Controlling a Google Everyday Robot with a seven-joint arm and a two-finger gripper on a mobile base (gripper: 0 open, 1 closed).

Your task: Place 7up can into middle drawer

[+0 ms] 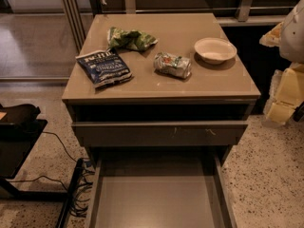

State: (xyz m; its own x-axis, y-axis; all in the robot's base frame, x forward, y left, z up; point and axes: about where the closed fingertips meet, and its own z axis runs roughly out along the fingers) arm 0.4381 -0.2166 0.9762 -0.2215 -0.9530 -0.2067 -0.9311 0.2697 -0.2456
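- Camera view: 7up can (172, 64) lies on its side on the table (209, 87), between chip bag (103, 67) and bowl (215, 50).
- Middle drawer (156, 201): pulled open below the front edge.
- Gripper (285, 96): beyond the right edge, apart from the can; it is open.

Silvery-white and green can (172, 64), red spot showing; dark blue chip bag (103, 68); green snack bag (130, 39); cream bowl (215, 50); plain taupe-grey drawer (156, 198); pale yellow gripper (284, 99) at the right edge.

middle drawer (156, 198): front cut by bottom edge | gripper (284, 99): right edge, partly cut off
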